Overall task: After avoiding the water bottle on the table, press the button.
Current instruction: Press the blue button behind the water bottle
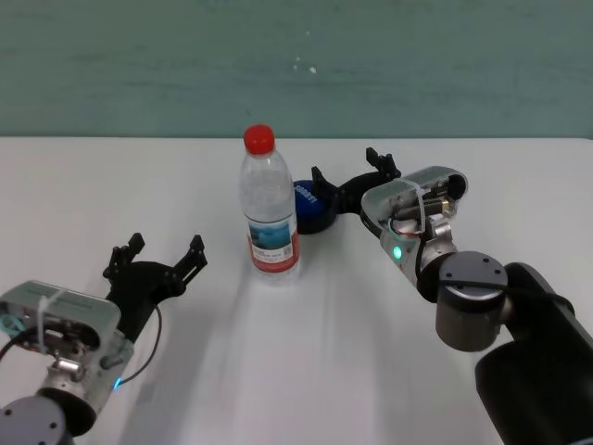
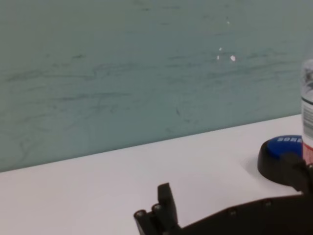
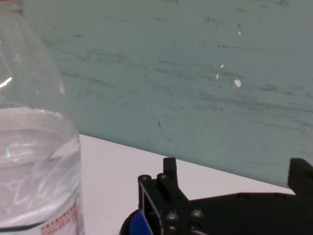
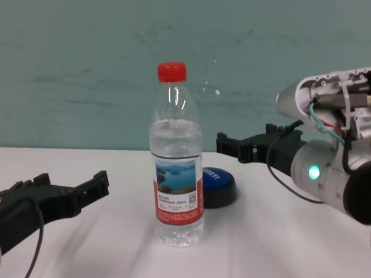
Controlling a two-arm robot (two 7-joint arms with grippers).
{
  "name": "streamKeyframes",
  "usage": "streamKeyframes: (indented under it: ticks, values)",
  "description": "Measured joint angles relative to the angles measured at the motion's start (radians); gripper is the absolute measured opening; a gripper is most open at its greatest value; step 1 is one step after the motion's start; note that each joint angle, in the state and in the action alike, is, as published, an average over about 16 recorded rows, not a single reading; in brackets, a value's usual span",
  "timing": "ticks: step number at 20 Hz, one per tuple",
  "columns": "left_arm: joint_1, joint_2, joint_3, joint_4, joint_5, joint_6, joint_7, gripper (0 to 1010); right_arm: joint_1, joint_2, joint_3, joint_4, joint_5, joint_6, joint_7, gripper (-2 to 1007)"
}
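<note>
the table [image 1: 519,167], plain white, fills the lower part of the head view and meets a teal wall [image 1: 296,65] along its far edge. the right arm [image 1: 482,306] reaches in from the near right corner toward the middle of the far edge, and the right gripper [image 1: 357,181] hangs over the table just beside the button, on its right, fingers spread wide with nothing between them. in the chest view that right gripper [image 4: 247,145] sits above the button's level, apart from it. the left gripper [image 1: 157,260] hovers over the near left part of the table, well apart from the bottle, claw also wide and holding nothing. the water bottle [image 1: 270,209] stands upright near the middle of the table, red cap on top, lake label facing the near edge. the button [image 1: 311,206] sits on the table just behind the bottle, toward the far edge and a little to the right, partly hidden by it in the head view. from the chest view the button [image 4: 219,185] shows its blue top and black base beside the bottle's label. the right wrist view catches the bottle [image 3: 34,161] close up, with a sliver of the blue button [image 3: 137,226] below the black fingers [image 3: 166,188].
</note>
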Motion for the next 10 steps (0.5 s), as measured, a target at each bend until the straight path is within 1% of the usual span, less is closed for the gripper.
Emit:
streamKeyframes:
  ticks: [10]
  values:
    - [0.000,0.000,0.000,0.000,0.000,0.000,0.000,1005,0.057,-0.009,-0.014,0.085,-0.001,-0.014,0.009,1003]
